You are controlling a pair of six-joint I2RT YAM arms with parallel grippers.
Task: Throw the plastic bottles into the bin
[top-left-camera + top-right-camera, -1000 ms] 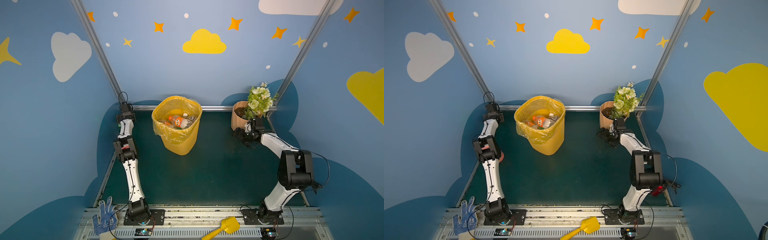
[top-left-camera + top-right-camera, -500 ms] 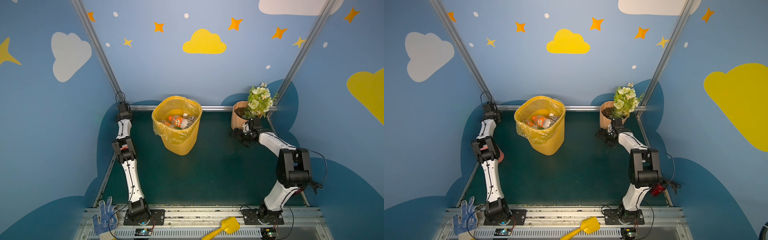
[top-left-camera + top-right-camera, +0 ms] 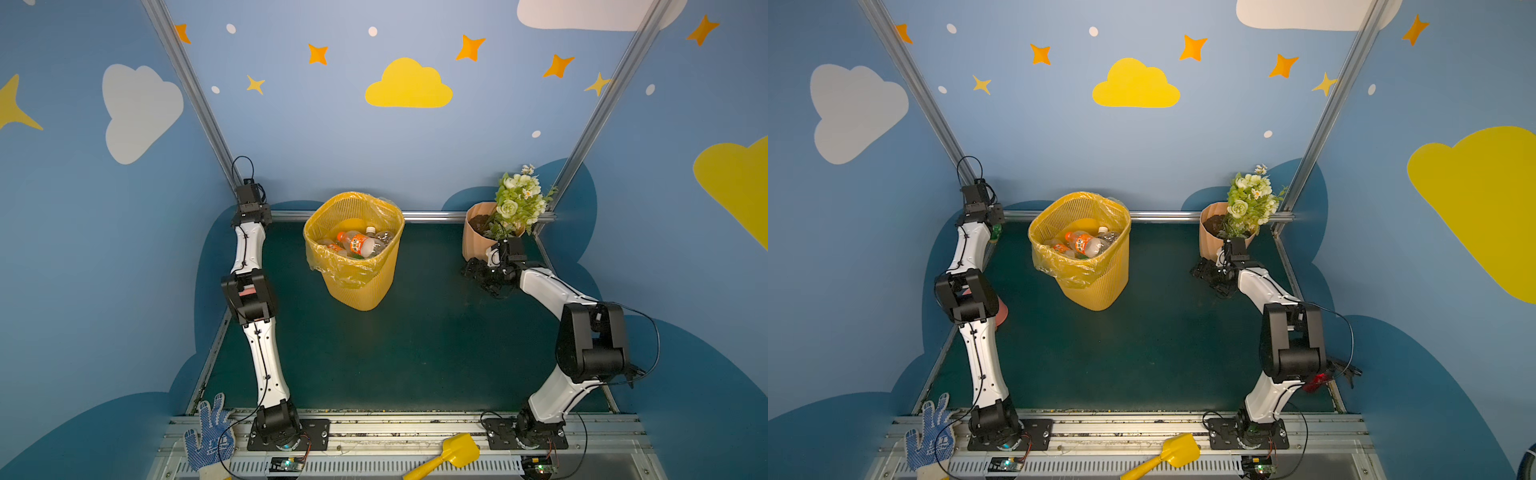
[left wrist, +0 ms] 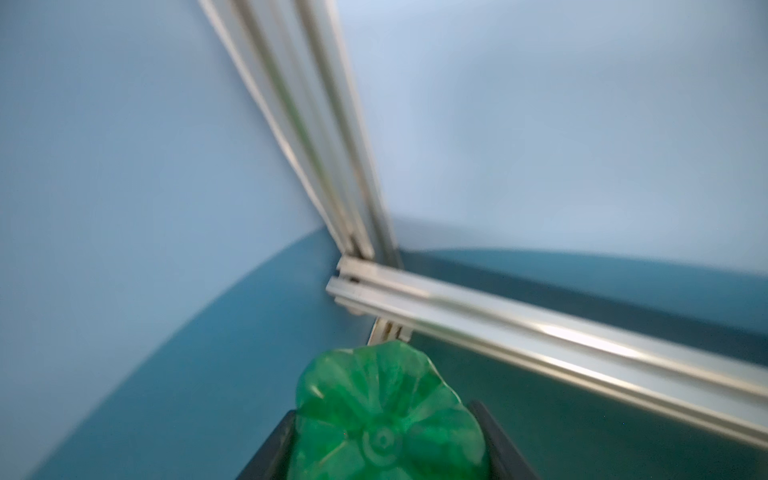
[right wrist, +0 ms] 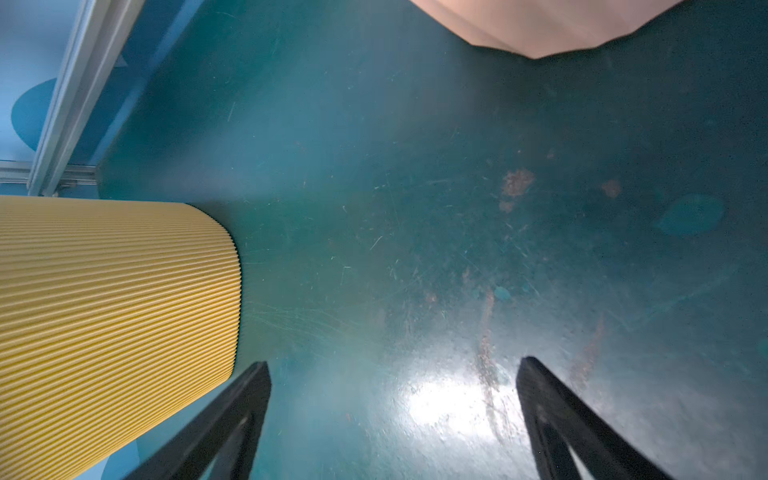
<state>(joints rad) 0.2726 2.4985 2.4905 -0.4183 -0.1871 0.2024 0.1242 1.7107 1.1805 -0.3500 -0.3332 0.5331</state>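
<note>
Between the bin and the peach flower pot to its right the green mat lies bare, and my right gripper hangs there, jaws spread wide; the mat in front of the bin is bare too. Left of the bin, my left gripper is clamped on a green bottle in the back corner, boxed in by the frame rail, the corner post and the blue walls. The bin's mouth gapes free above the bottles lying low inside.
</note>
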